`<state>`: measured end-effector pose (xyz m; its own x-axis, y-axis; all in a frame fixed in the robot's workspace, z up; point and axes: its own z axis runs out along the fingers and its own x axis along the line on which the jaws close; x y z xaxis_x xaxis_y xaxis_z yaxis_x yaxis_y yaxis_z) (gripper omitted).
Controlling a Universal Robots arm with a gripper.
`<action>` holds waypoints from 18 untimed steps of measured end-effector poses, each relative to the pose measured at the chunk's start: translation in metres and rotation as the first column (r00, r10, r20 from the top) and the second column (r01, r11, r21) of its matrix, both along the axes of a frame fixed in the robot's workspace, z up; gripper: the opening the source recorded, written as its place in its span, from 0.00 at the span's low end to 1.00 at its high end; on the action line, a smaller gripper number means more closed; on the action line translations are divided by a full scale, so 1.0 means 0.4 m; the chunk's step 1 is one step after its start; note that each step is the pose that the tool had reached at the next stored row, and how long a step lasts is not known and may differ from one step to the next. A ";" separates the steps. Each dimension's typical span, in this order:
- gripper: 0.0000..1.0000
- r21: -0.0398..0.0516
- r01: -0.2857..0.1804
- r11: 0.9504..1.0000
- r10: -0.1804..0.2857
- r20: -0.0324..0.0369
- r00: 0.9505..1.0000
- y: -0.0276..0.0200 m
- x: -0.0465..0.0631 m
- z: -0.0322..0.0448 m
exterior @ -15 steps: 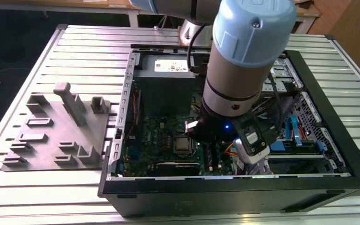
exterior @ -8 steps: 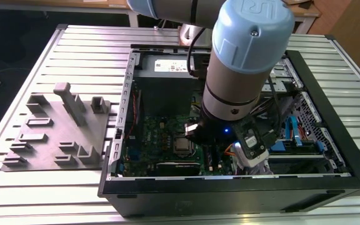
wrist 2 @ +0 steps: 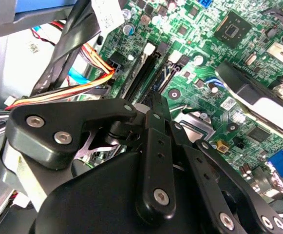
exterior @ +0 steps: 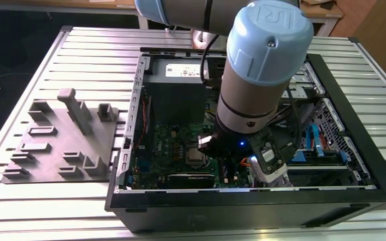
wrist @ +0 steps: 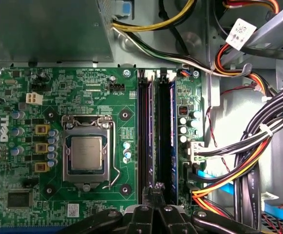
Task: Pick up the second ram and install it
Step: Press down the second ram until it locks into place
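Ram [wrist: 167, 141] reads as the dark blue stick standing on edge in the slot nearest the cables [wrist: 238, 161], on the far side of the slots from the processor [wrist: 86, 153]. Looks seated or close to it; cannot tell whether the end latches are locked.

Handling, as a judgement: light, stiff, thin board. Fragile at the chips and the contact edge, and prone to tilt if pushed off centre. Best held by the long top edge or flat faces near mid-length, clear of the contacts. Any push should go straight down the slot line, no twist.

Jaws [wrist: 155, 187] look pinched narrow, tips meeting, nothing seen between them. Tips hang low over the slot bank at its end, roughly between the black slot pair [wrist: 145, 141] and the blue stick. So the ram is just beside the tips on the cable side, running lengthwise away from them and parallel to the fingers' centre line. Not gripped. Touching or just apart: cannot tell.

Second wrist view gives the same layout: finger linkage close above the green board [wrist 2: 214, 83], slots just ahead of the tip.

Exterior view: arm reaches down into the open case [exterior: 260, 206], wrist over the board at about the 6 o'clock end of the case. Grey parts tray [exterior: 66, 145] on the worktop [exterior: 18, 100] at 9 o'clock from the case.
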<state>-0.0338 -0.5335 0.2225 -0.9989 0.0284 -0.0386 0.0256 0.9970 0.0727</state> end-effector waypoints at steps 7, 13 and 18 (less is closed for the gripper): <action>0.07 0.000 0.000 1.000 0.000 0.000 1.000 -0.001 0.000 -0.005; 0.07 0.003 0.000 1.000 0.000 0.000 1.000 0.000 0.000 -0.009; 0.07 0.002 0.000 1.000 0.000 0.000 1.000 0.000 0.000 -0.012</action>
